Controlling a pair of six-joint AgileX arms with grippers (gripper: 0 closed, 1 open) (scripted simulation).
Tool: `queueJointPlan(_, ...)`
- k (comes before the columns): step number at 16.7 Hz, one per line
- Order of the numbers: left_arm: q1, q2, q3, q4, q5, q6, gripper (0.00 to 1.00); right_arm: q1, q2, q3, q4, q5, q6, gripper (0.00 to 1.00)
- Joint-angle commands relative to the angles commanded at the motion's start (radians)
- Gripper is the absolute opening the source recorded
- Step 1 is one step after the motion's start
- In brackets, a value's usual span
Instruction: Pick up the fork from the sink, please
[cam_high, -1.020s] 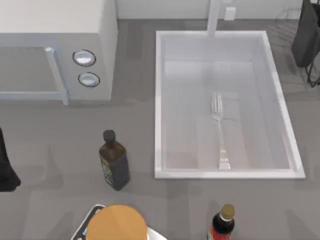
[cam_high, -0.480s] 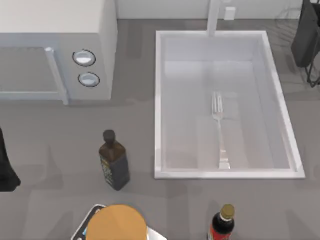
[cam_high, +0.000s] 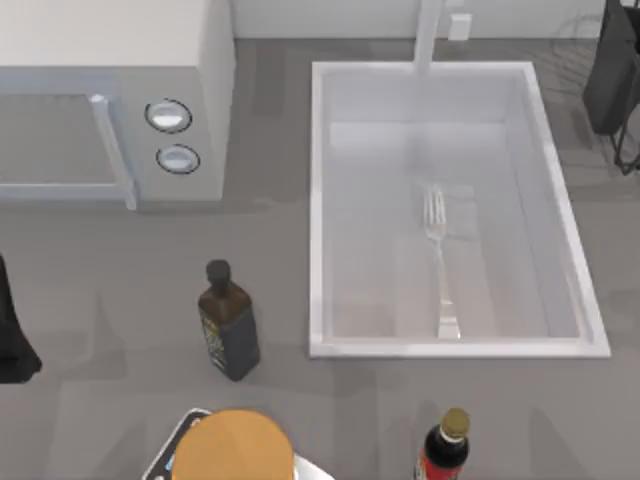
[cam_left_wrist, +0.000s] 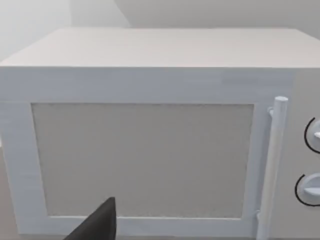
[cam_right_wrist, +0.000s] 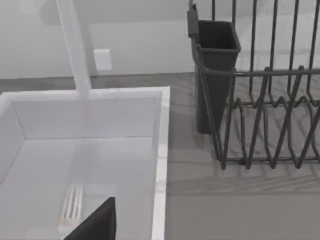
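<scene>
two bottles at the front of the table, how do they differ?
The dark bottle has a black cap; the red-labelled bottle has a gold-tan cap. The dark bottle stands in front of the microwave, left of the sink; the red-labelled bottle stands below the sink's front rim, cut off by the top view's lower edge. The dark bottle's label is dull yellowish, the other's red. Both are upright with dark bodies.

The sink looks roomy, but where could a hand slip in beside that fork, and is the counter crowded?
Inside the sink, bare floor lies on both sides of the fork. The counter between microwave and dark bottle is free. The near edge is busier: orange-topped item, red-labelled bottle.
</scene>
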Motion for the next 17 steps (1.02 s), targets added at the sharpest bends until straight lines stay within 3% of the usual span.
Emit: queueJointPlan(17,0.0,0.0,0.0,0.0,0.0,0.0,1.0,0.27,1.697,1.547,-0.93,0.004,0.294,1.0)
